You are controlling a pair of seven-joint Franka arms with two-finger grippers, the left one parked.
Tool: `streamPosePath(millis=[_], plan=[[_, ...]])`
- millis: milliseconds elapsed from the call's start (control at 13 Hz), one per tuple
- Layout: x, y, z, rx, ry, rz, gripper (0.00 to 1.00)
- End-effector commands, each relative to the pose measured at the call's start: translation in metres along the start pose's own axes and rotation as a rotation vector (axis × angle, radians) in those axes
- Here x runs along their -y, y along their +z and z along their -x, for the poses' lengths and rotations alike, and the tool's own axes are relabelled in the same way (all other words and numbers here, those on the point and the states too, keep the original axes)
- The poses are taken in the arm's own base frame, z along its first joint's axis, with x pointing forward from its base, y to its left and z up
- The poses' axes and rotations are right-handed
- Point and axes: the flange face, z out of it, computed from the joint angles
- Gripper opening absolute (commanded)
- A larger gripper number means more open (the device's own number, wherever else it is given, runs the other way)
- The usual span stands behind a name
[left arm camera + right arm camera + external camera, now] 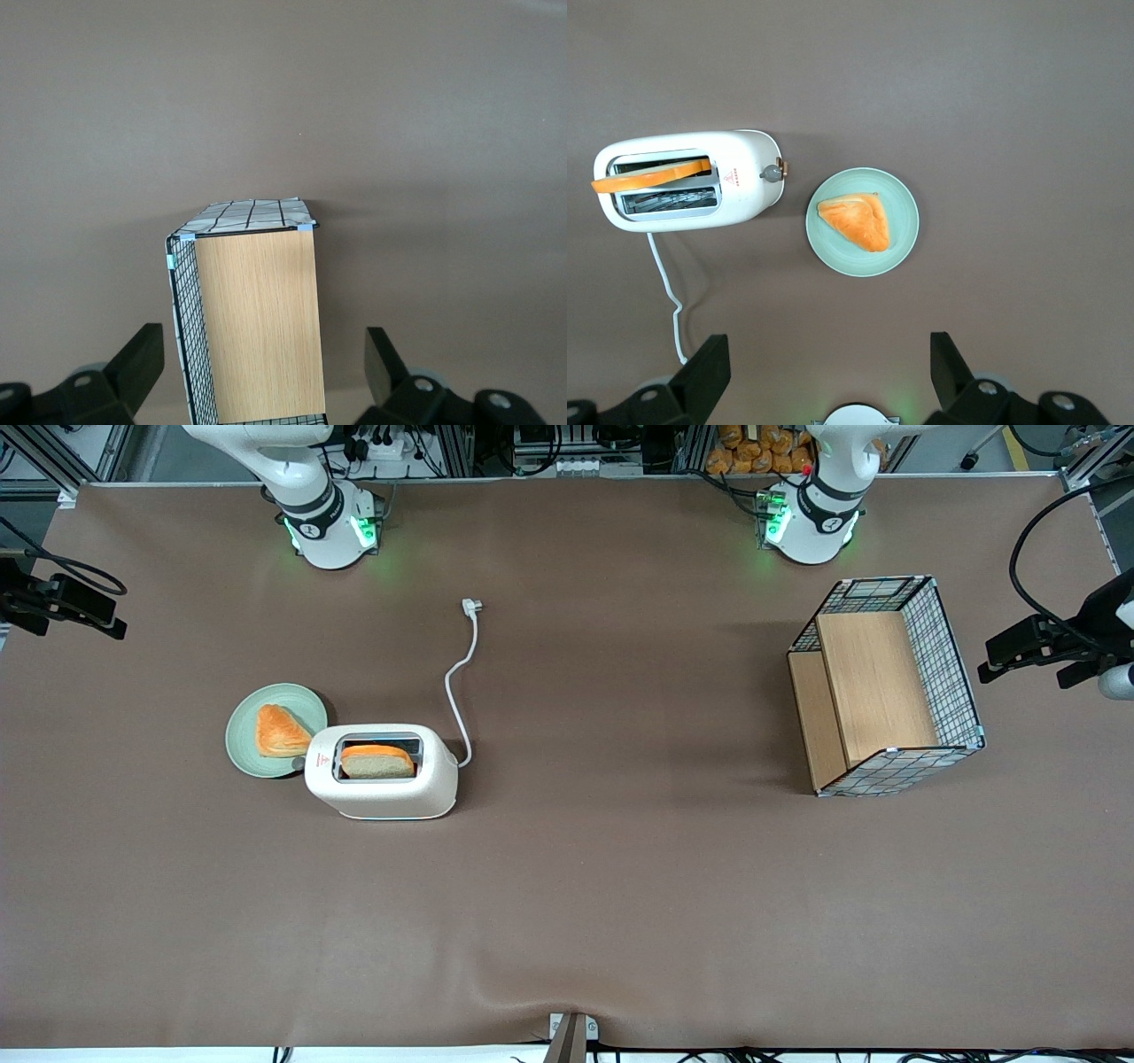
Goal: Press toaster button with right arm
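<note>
The toaster [381, 784] stands at mid-height of the front frame, toward the working arm's end of the table [567, 921]. A bread slice [378, 761] stands in its slot nearer the front camera. The toaster button [772, 173] faces the plate [244, 744] just beside it, which has a pastry [282, 732] on it. The cord [461, 682] runs up-frame from the toaster's other end. A wire basket [886, 691] lies toward the parked arm's end. The gripper [828, 359] hangs high above the table, well apart from the toaster.

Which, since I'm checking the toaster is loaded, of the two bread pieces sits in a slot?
The rectangular slice, standing in the toaster; the triangular piece lies on the green plate. The open hand hovers above both.
</note>
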Motion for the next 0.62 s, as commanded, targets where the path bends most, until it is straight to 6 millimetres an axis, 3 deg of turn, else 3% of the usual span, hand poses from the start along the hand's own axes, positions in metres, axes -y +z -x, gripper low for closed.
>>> streamPosePath(millis=[0, 231, 538], plan=[[-0.009, 0.005, -0.011, 0.024, 0.027, 0.012, 1.0], [-0.005, 0.014, -0.016, 0.041, 0.021, -0.014, 1.0], [0.001, 0.048, -0.034, 0.111, 0.01, -0.054, 1.0]])
